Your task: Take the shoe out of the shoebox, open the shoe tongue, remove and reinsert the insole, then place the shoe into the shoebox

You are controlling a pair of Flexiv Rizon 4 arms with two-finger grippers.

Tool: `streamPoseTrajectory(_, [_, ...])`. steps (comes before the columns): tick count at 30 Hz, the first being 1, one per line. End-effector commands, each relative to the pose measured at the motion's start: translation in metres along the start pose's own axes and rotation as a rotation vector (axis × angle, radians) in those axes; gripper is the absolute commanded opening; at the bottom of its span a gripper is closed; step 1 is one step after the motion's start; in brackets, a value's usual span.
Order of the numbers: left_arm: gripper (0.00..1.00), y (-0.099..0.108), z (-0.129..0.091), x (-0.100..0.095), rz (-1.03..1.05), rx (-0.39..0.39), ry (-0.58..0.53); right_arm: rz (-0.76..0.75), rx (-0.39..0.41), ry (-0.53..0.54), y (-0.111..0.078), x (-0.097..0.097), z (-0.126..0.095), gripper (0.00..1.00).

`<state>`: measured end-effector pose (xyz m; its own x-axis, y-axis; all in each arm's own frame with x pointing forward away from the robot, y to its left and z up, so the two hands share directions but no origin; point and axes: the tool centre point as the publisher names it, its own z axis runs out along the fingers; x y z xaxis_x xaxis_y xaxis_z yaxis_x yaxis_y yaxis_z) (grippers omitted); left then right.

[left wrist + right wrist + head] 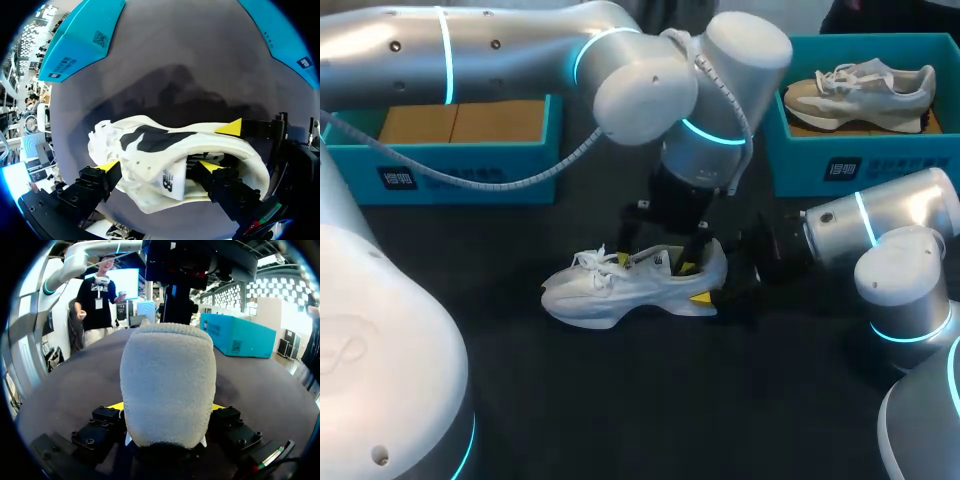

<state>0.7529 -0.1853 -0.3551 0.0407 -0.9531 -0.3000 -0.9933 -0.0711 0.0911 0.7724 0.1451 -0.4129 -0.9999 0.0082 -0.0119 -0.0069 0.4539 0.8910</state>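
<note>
My left arm leaves the back of the white shoe in view from above. The right gripper squeezes its heel from both sides. The left gripper hangs over the shoe's opening; it does not grip. The shoe stands on the dark table, outside the blue box.

Robotics lab or test bench: two silver robot arms w/ glowing cyan rings, left arm & right arm, set at a dark-covered table. Teal shoeboxes w/ printed labels along its far edge, white shoe mid-table.
</note>
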Motion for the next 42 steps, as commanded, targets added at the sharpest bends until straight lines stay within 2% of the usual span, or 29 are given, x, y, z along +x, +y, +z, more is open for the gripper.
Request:
streamPoseTrajectory(1, [1.00,0.005,-0.002,-0.017,-0.009,0.000,0.020,-0.001,0.002,-0.001,0.000,0.000,0.001,0.00])
streamPoseTrajectory(10, [1.00,0.009,-0.007,-0.039,-0.019,-0.040,0.063,-0.001,0.002,-0.001,0.000,0.000,0.001,0.00])
streamPoseTrajectory(11, [0.97,0.009,-0.007,-0.041,-0.021,-0.045,0.069,-0.001,0.002,-0.001,0.000,0.000,0.001,0.00])
streamPoseTrajectory(12, [0.75,0.008,-0.008,-0.043,-0.019,-0.056,0.078,-0.001,0.002,-0.001,0.000,0.000,0.001,0.00])
streamPoseTrajectory(13, [0.45,0.008,-0.008,-0.045,-0.016,-0.063,0.088,-0.001,0.002,-0.001,0.000,0.000,0.001,0.00])
streamPoseTrajectory(14, [0.30,0.008,-0.008,-0.047,-0.017,-0.062,0.089,-0.001,0.002,-0.001,0.000,0.000,0.001,0.00])
streamPoseTrajectory(16, [0.17,0.007,-0.009,-0.051,-0.020,-0.064,0.096,-0.001,0.002,-0.001,0.000,0.000,0.001,0.00])
streamPoseTrajectory(17, [0.00,0.006,-0.009,-0.052,-0.020,-0.066,0.099,-0.001,0.002,-0.001,0.000,0.000,0.001,0.00])
streamPoseTrajectory(36, [0.00,-0.001,-0.016,-0.098,-0.006,-0.102,0.207,-0.001,0.002,-0.001,0.000,0.000,0.001,0.00])
streamPoseTrajectory(42, [0.00,-0.001,-0.014,-0.104,-0.011,-0.111,0.213,-0.001,0.002,-0.001,0.000,0.000,0.001,0.00])
